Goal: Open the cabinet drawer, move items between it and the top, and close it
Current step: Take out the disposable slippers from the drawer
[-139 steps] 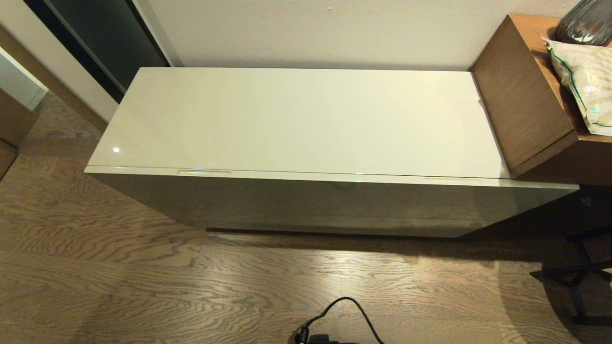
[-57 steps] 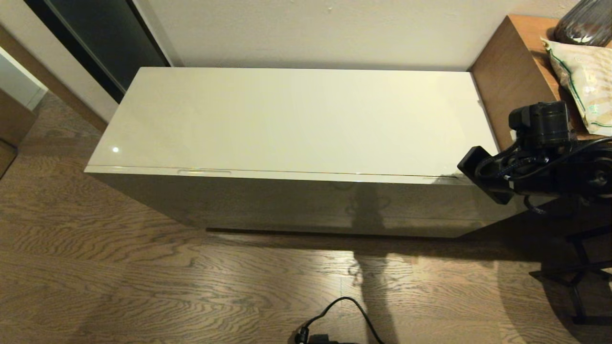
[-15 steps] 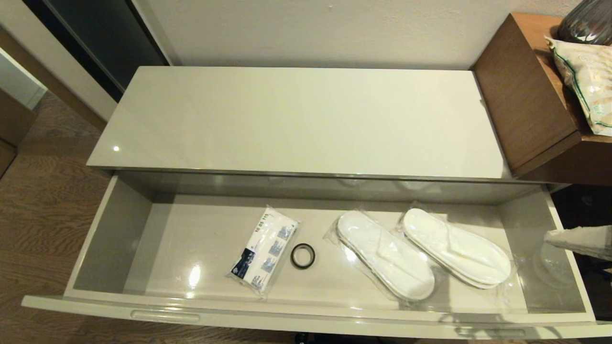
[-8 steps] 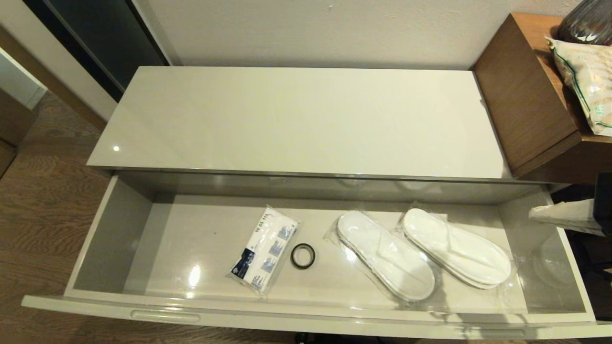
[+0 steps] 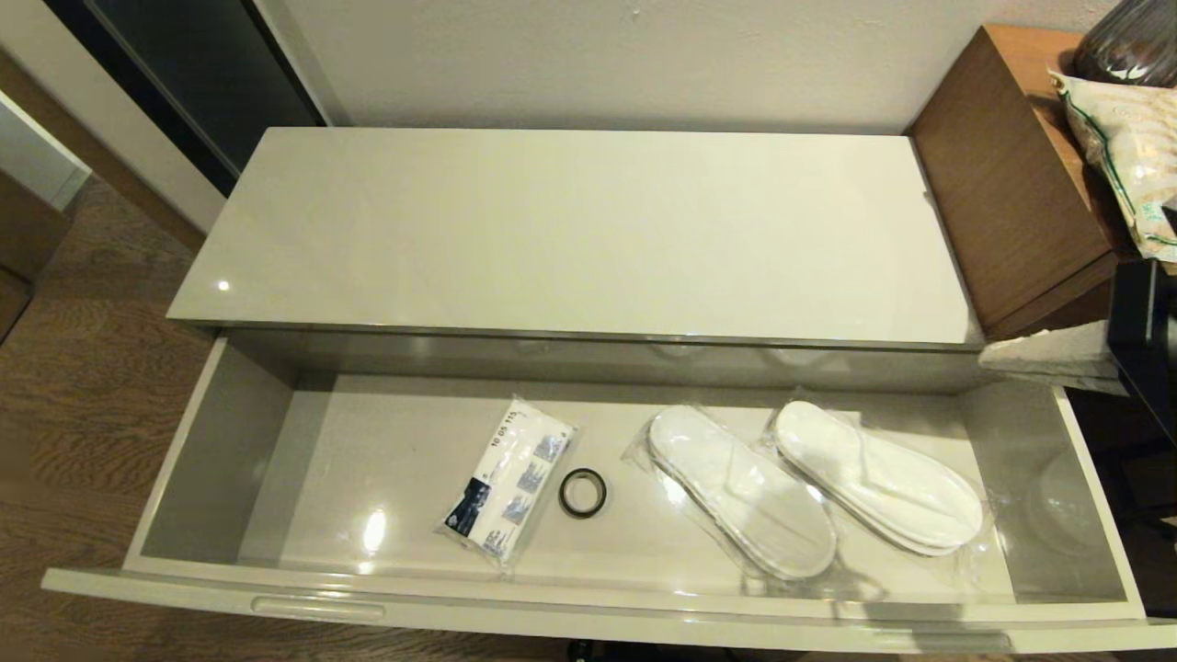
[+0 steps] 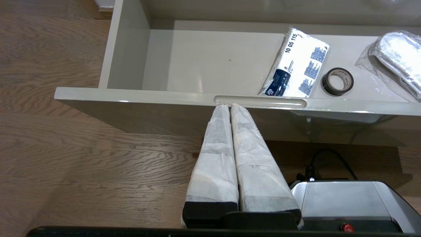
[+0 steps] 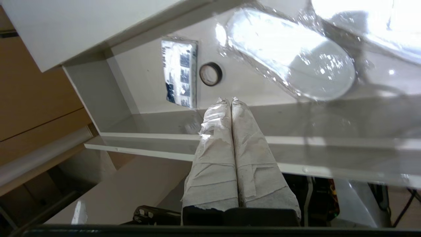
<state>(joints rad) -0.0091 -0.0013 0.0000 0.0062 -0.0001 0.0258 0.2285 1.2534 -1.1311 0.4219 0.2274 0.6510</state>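
Note:
The cabinet drawer (image 5: 213, 460) stands pulled out wide below the glossy cream top (image 5: 570, 225). Two wrapped pairs of white slippers (image 5: 740, 492) (image 5: 878, 478) lie side by side in its right half, one pair also in the right wrist view (image 7: 289, 52). My right gripper (image 5: 986, 357) (image 7: 228, 99) is shut and empty, hovering over the drawer's right end, near the top's front right corner. My left gripper (image 6: 228, 105) is out of the head view; it is shut and empty, tips at the left end of the front panel's handle slot (image 6: 263, 101).
A blue-and-white packet (image 5: 510, 478) and a small black ring (image 5: 582, 492) lie mid-drawer. The taller brown desk (image 5: 1002, 184) with a bag (image 5: 1126, 156) flanks the top on the right. Wooden floor (image 5: 83, 395) lies to the left.
The drawer went from shut to wide open over the earlier frames. In the last second my right gripper has moved up and back along the drawer's right end, toward the top's corner.

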